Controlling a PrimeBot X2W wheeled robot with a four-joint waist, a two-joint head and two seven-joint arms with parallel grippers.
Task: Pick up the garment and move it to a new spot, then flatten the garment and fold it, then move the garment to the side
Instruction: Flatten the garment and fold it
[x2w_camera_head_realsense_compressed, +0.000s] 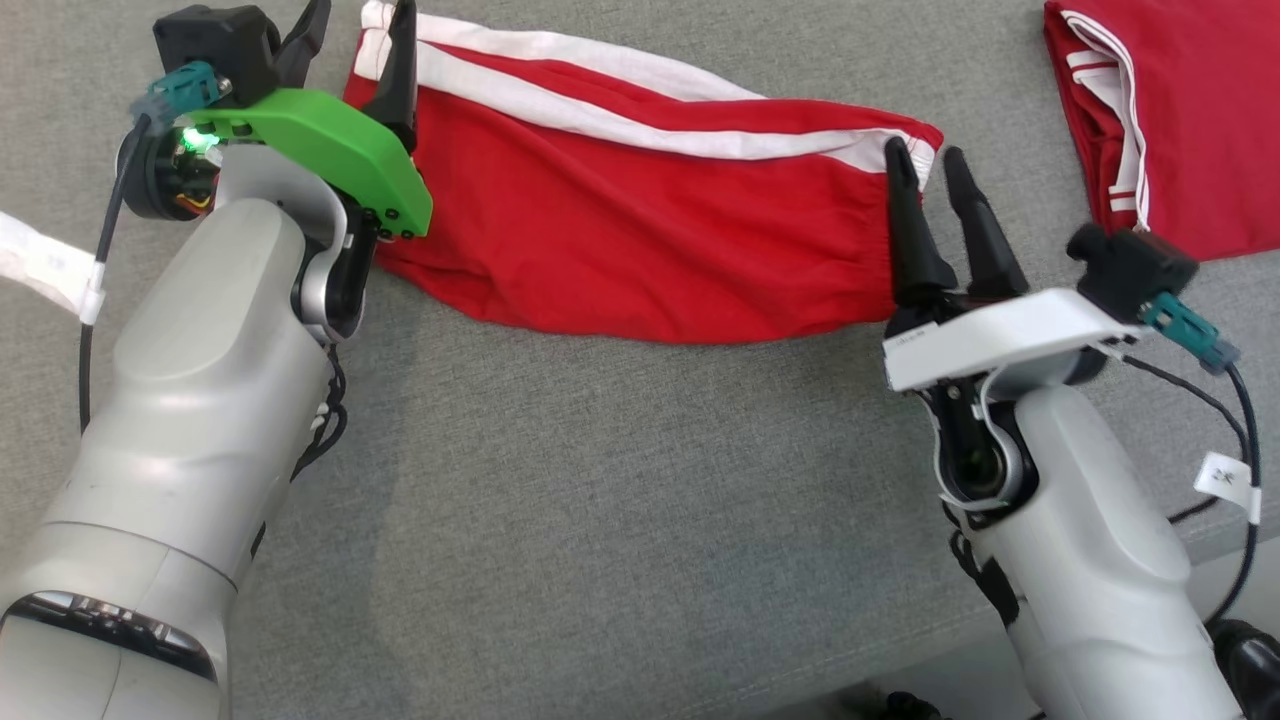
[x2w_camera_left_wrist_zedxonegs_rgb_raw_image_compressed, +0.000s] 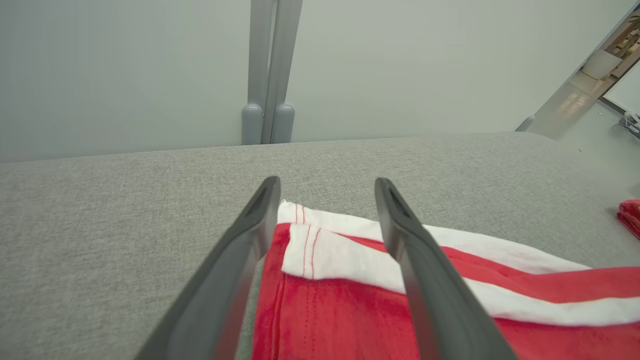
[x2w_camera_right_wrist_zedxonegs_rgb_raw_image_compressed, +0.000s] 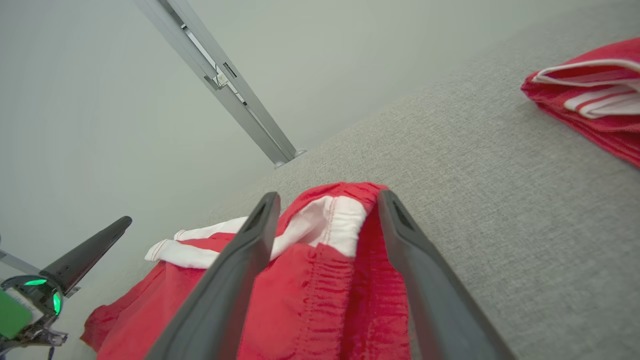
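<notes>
One grey woven surface (x2w_camera_head_realsense_compressed: 600, 500) carries everything. Two red garments lie on it, well apart.

The larger is a pair of red shorts (x2w_camera_head_realsense_compressed: 620, 230) with white side stripes, spread lengthwise across the upper middle of the head view, wrinkled, its lower edge curving. The smaller is a folded red garment (x2w_camera_head_realsense_compressed: 1180, 120) with white trim at the upper right corner of that view, and no finger reaches it.

Two pale forearms rise from the bottom corners, one per side. The left one carries a green plate (x2w_camera_head_realsense_compressed: 320, 150) at the wrist.

There are two pincers, each with two long dark fingers.

The left pincer (x2w_camera_head_realsense_compressed: 362, 12) is released, with its fingers spread wide over the left end of the shorts. In its wrist view the left pincer (x2w_camera_left_wrist_zedxonegs_rgb_raw_image_compressed: 327, 183) straddles the white-banded corner: one finger runs along the cloth's edge over the grey weave and the other crosses the red and white. Whether either finger presses the cloth cannot be told.

The right pincer (x2w_camera_head_realsense_compressed: 923, 150) is also released and about as widely spread. In its own wrist view the right pincer (x2w_camera_right_wrist_zedxonegs_rgb_raw_image_compressed: 327, 194) has the gathered right end of the shorts, red with a white patch, standing up between its parted fingers, unclamped.
</notes>
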